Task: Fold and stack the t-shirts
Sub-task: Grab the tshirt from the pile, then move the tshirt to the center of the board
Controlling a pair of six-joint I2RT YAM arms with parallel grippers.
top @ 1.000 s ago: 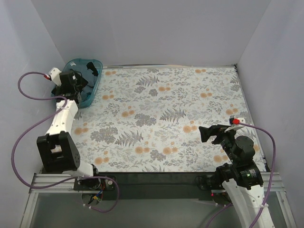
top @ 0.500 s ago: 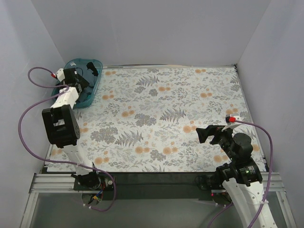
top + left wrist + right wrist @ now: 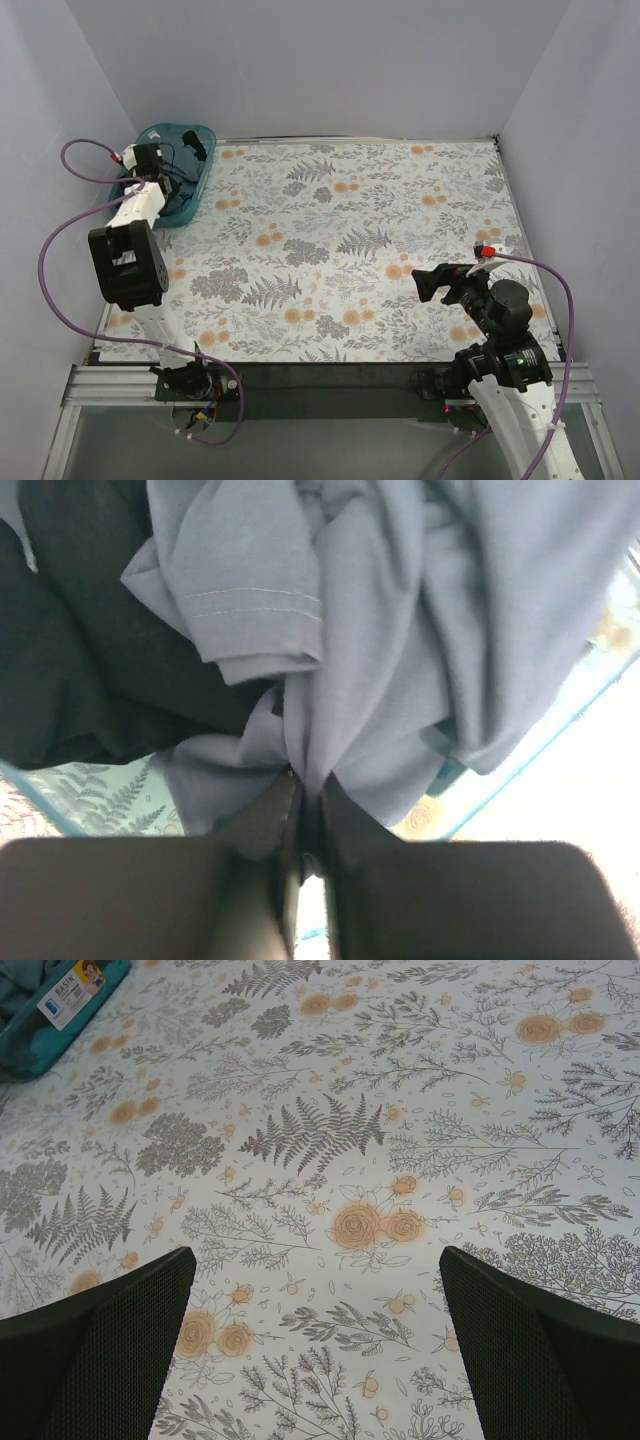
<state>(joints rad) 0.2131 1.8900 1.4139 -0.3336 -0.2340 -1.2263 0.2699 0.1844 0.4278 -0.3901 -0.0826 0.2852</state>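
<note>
In the left wrist view, a crumpled slate blue-grey t-shirt [image 3: 400,630] lies over a black t-shirt [image 3: 80,660] inside the teal basket [image 3: 541,749]. My left gripper [image 3: 308,800] is shut, its fingers pinching a fold of the blue-grey cloth. From above, the left gripper [image 3: 161,172] is down in the basket [image 3: 192,134] at the table's far left corner. My right gripper [image 3: 432,282] hovers over the near right of the table. It stands open [image 3: 315,1260] with only the patterned cloth below it.
A floral tablecloth [image 3: 350,230] covers the table. Grey walls close it in at the back and sides. A corner of the basket with a small label [image 3: 70,995] shows at the top left of the right wrist view.
My left arm reached deeper into the basket and its gripper closed on the blue-grey t-shirt. The right arm shifted slightly and stayed open.
</note>
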